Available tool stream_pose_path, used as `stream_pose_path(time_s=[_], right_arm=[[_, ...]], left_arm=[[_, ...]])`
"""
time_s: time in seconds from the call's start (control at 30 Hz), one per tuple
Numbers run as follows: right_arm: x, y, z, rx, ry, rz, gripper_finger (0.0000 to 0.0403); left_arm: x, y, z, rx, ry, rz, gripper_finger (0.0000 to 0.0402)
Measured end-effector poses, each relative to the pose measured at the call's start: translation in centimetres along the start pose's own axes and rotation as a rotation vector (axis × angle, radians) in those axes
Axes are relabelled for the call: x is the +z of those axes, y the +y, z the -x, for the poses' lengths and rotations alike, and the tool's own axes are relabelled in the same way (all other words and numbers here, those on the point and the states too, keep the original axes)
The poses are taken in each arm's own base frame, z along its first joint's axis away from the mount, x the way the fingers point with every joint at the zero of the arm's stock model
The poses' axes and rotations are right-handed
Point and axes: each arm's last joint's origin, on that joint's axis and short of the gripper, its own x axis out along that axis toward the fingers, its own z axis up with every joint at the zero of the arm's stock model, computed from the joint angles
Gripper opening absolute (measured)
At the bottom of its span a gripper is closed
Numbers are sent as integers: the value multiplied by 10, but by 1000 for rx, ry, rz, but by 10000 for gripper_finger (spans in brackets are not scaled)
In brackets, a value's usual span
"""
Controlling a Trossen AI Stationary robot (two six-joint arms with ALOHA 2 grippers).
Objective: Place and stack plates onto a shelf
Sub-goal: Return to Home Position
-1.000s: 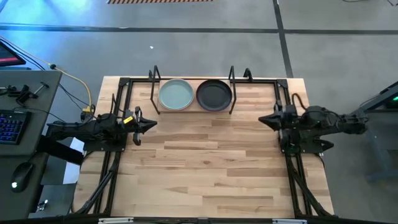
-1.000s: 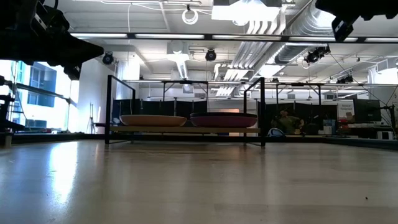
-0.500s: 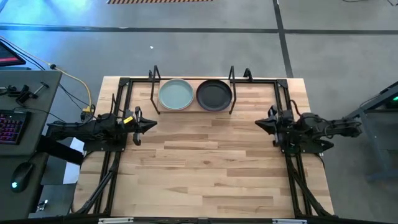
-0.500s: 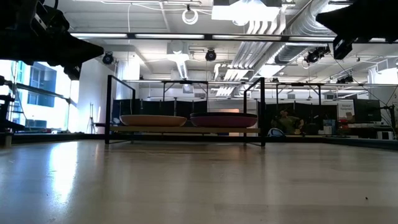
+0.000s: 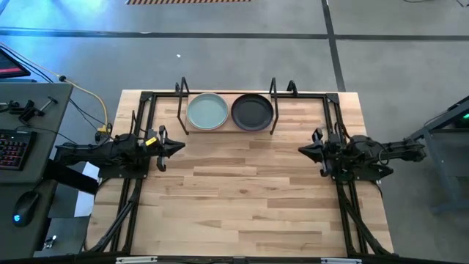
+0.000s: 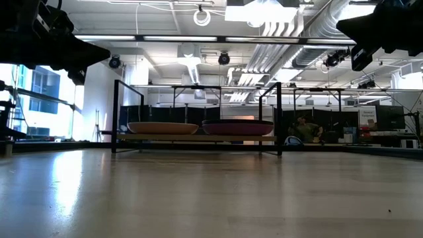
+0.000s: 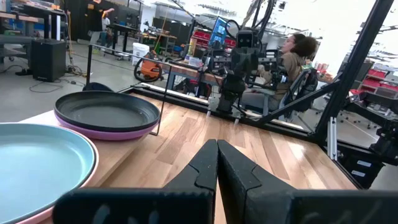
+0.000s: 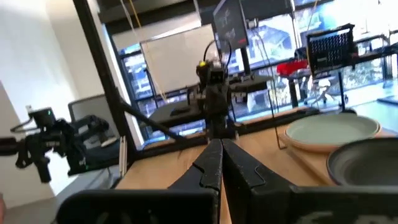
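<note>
The shelf point(image 5: 273, 94) stands at the table's far edge, a wooden board in a black wire frame. On it sit two stacks side by side: the pale blue-green plate point(image 5: 206, 111) on a pink one point(image 7: 25, 210), and the black plate point(image 5: 252, 111) on a purple one point(image 7: 106, 132). The low view shows both stacks point(image 6: 162, 127) point(image 6: 238, 125) resting flat on the board. My left gripper point(image 5: 179, 148) hovers shut over the table's left side. My right gripper point(image 5: 300, 150) hovers shut over the right side. Both point toward the table's middle.
Black frame rails point(image 5: 139, 117) point(image 5: 338, 117) run along the table's left and right edges under the arms. The wooden tabletop point(image 5: 242, 191) stretches between the grippers and toward the near edge. A desk with a keyboard point(image 5: 13, 150) stands left of the table. A seated person point(image 7: 292, 59) shows beyond the table's right side.
My right gripper has moved a little toward the table's middle and near edge, and has come lower in the low view, staying shut. The left arm and the plates have kept still.
</note>
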Motion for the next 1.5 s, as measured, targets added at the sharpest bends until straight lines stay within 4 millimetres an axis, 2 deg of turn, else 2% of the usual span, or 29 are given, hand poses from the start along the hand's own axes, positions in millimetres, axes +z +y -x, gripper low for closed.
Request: stream_pose_path(time_s=[0.2,0.5,0.63,0.77,0.97,1.1,1.5], right_arm=[[-16,-4,0,1,14,-1,0],[-16,-5,2,-34,7,111,0],[-22,-7,2,-66,67,149,0],[-27,-8,2,-52,126,142,0],[-27,-8,2,-45,128,140,0],[-27,-7,2,-48,128,65,0],[-27,-7,2,-48,128,63,0]], left_arm=[[0,0,0,0,0,0,0],[0,0,0,0,0,0,0],[0,0,0,0,0,0,0],[0,0,0,0,0,0,0],[0,0,0,1,0,0,0],[0,0,0,0,0,0,0],[0,0,0,0,0,0,0]])
